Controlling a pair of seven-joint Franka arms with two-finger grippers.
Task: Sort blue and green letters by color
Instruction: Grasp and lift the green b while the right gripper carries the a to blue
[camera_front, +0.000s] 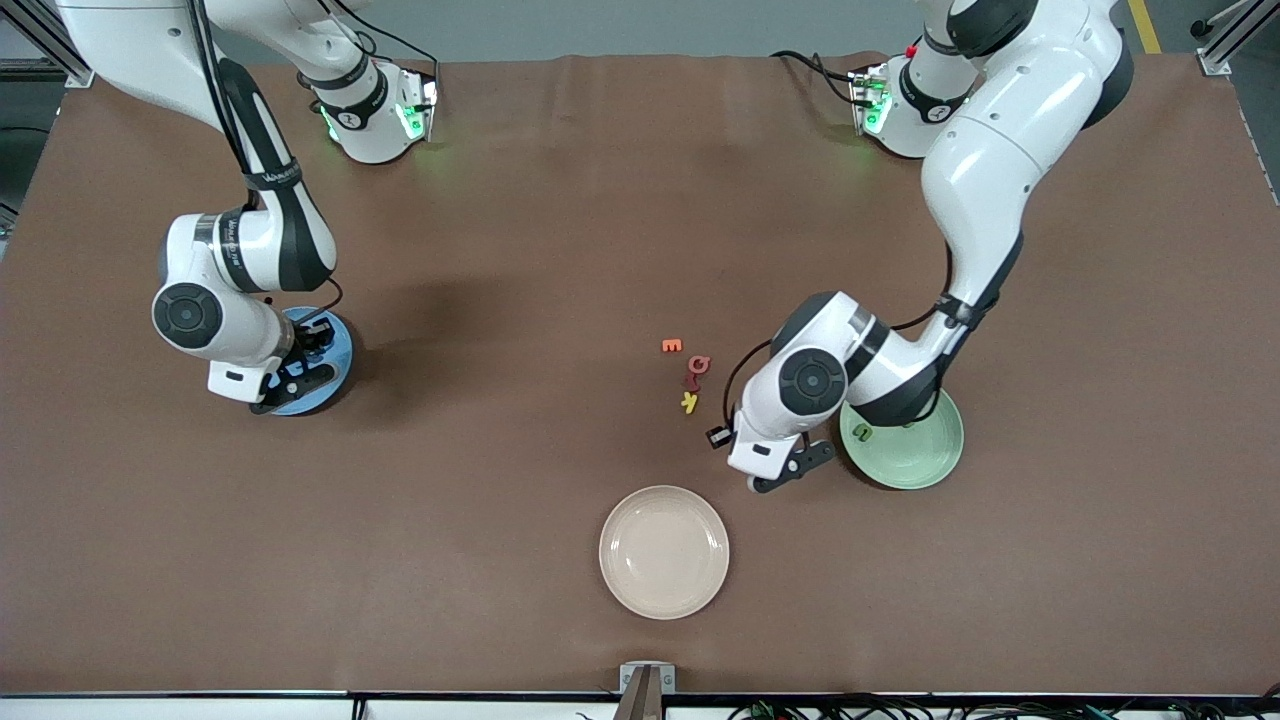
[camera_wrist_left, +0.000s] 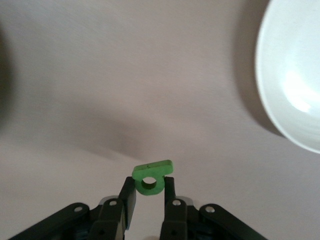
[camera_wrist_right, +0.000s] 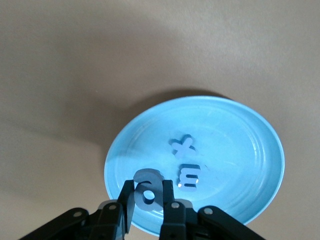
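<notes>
My left gripper (camera_front: 790, 478) hangs low over the bare table beside the green plate (camera_front: 920, 455). In the left wrist view it (camera_wrist_left: 149, 184) is shut on a green letter (camera_wrist_left: 153, 170) shaped like a 6, pinched at its round loop. Another green letter (camera_front: 862, 432) lies on the green plate. My right gripper (camera_front: 300, 378) is over the blue plate (camera_front: 340, 345). In the right wrist view it (camera_wrist_right: 149, 190) is shut on a blue "a" (camera_wrist_right: 146, 178) above the plate's rim (camera_wrist_right: 225, 107). A blue "x" (camera_wrist_right: 182, 146) and a blue "m" (camera_wrist_right: 190, 176) lie in that plate.
An orange letter (camera_front: 672, 346), a red one (camera_front: 697, 366) and a yellow one (camera_front: 690, 402) lie mid-table, beside the left arm's hand. A cream plate (camera_front: 664, 550) sits nearer the front camera. A pale plate rim (camera_wrist_left: 280, 100) shows in the left wrist view.
</notes>
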